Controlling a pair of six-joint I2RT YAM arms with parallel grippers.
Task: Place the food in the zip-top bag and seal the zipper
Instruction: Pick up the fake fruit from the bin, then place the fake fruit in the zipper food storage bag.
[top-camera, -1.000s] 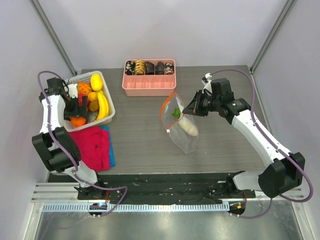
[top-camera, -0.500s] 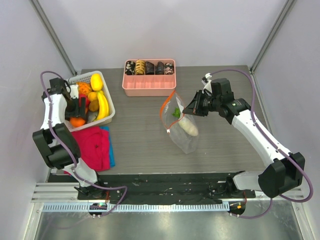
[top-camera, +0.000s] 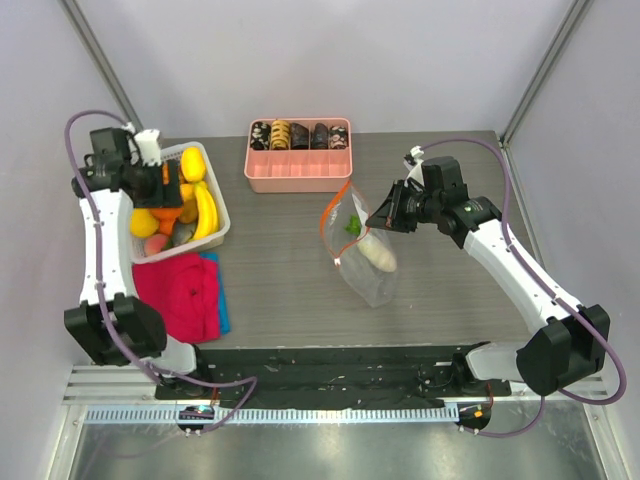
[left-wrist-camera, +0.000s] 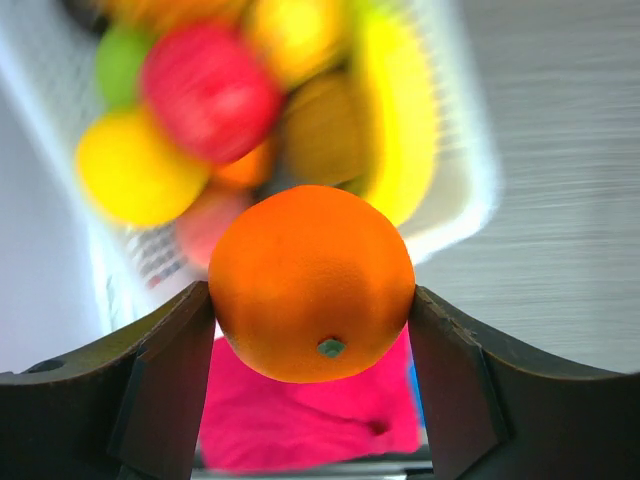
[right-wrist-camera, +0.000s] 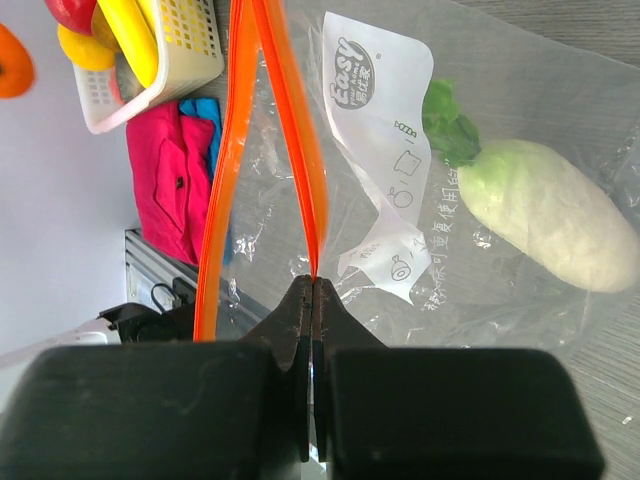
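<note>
your left gripper (left-wrist-camera: 310, 293) clasped the orange ball (left-wrist-camera: 312, 255) above the white basket (top-camera: 216, 236); your right gripper (right-wrist-camera: 312, 297) pinched the zipper (right-wrist-camera: 301, 150) of the zip-top bag (top-camera: 368, 272) on the table (top-camera: 270, 262), white radish (right-wrist-camera: 540, 212) inside.

The right fingers (right-wrist-camera: 290, 320) pinch the zipper (right-wrist-camera: 302, 160) of the zip-top bag (right-wrist-camera: 520, 90); a white radish (right-wrist-camera: 545, 215) lies inside, up-right of them.

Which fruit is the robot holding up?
The orange ball, between the left gripper's fingers; the other fruits lie in the white basket.
</note>
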